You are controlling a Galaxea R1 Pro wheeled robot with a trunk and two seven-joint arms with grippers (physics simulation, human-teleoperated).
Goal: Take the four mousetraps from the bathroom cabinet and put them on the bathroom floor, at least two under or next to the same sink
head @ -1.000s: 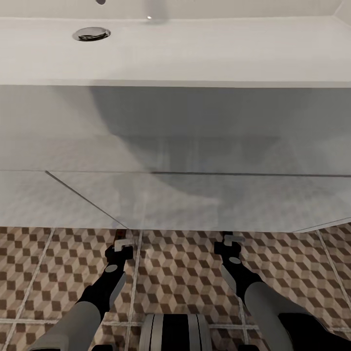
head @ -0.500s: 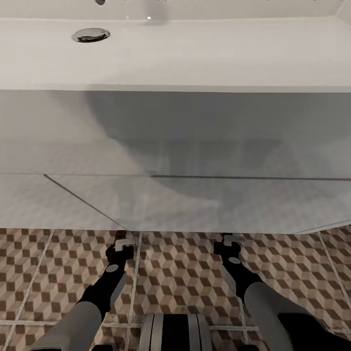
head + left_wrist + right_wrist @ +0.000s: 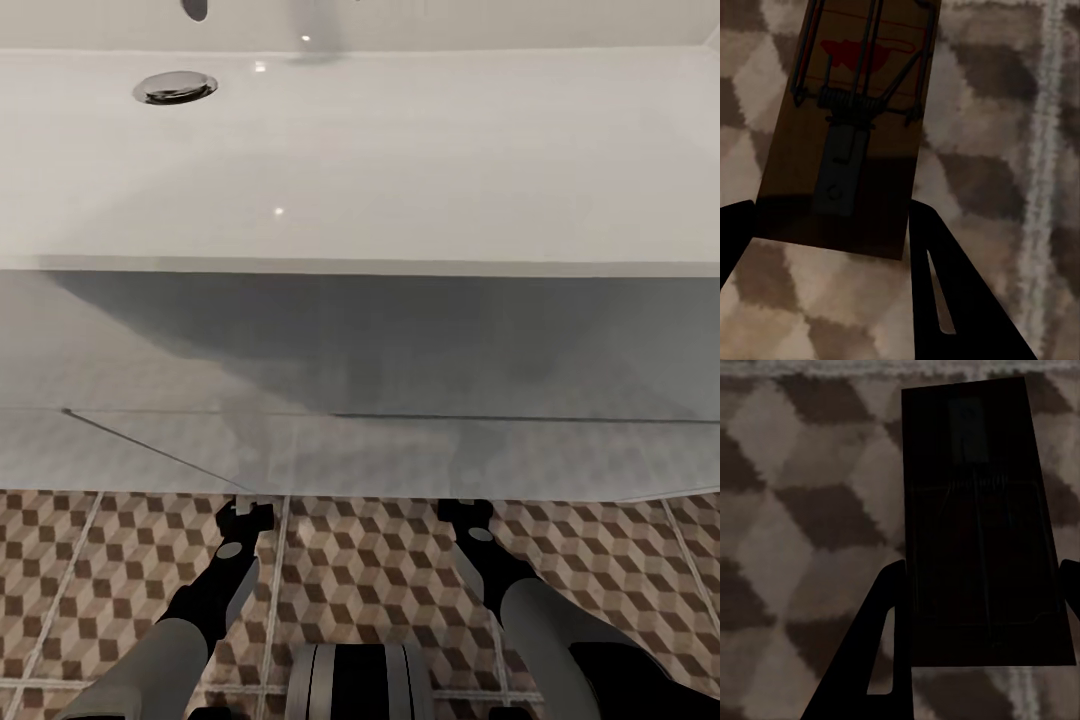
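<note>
Gripping one mousetrap point(image 3: 851, 127) in my left end effector point(image 3: 832, 232) and another point(image 3: 982, 525) in my right end effector point(image 3: 982, 607) — both low above the bathroom floor point(image 3: 380, 560) at the sink point(image 3: 400, 160); next, I judge, release them there.

In the head view the front edge of the sink point(image 3: 400, 440) hides the tips of both arms at lower centre, and the tap point(image 3: 195, 8) is cut off by the top edge. In the left wrist view the mousetrap point(image 3: 851, 127) runs off the top edge, and the second mousetrap point(image 3: 982, 525) is too dark to make out in detail.
</note>
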